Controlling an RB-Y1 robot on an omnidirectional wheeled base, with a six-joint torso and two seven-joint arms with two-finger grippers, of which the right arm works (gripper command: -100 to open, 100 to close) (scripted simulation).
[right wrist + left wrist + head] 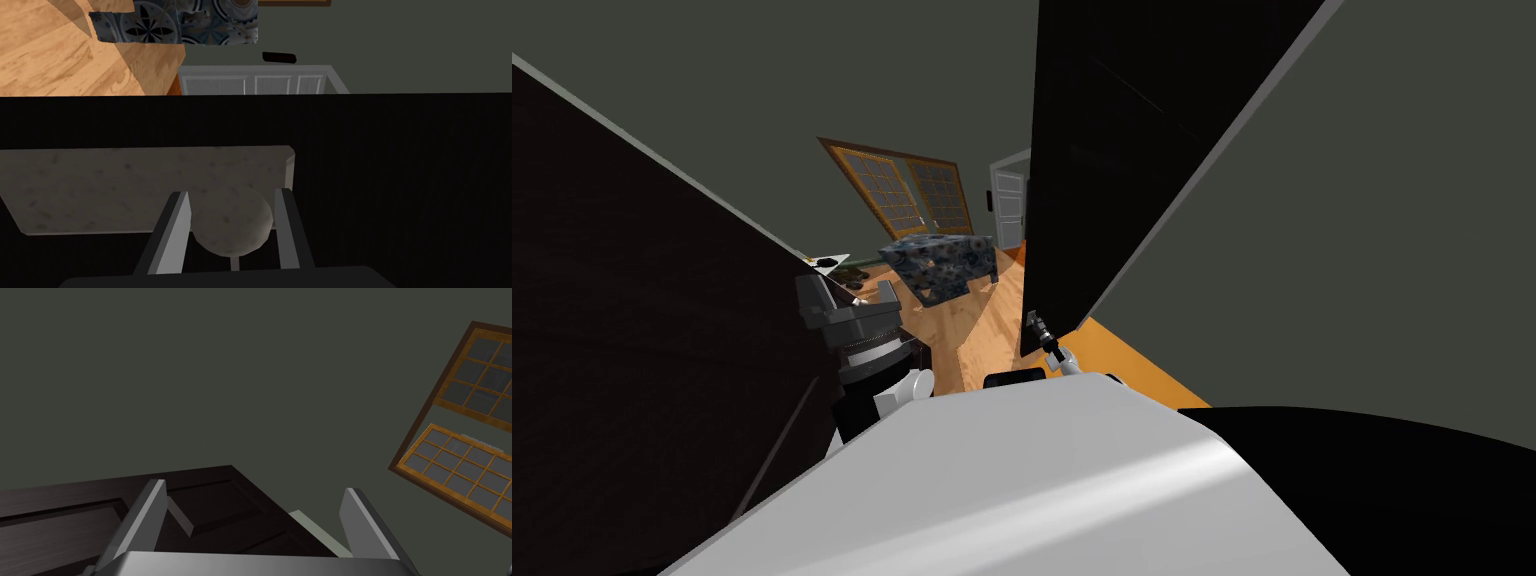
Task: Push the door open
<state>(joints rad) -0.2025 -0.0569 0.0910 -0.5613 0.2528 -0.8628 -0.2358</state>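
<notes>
The door [1092,150] is a black slab rising just ahead of me and to my right. It already stands partly ajar, with the wooden floor [972,320] and a patterned blue block [942,262] visible past its free edge. Its round speckled grey knob [232,222] sits on a pale speckled plate [125,190] against the black face. The right claw [232,194] is closed around that knob, one blade pressing each side, and in the head view it sits small at the door's lower edge [1039,325]. To push well, I judge the force should go through the knob square to the door's face, not along it, since thin blades on a round knob will likely slip if the load turns sideways. The wrist should yield as the door swings on its arc, and the base should follow so the arm does not overreach. The left claw [254,488] is spread wide and holds nothing. It is raised on my left, just beside a dark panelled surface [215,508], and is best held clear of it.
</notes>
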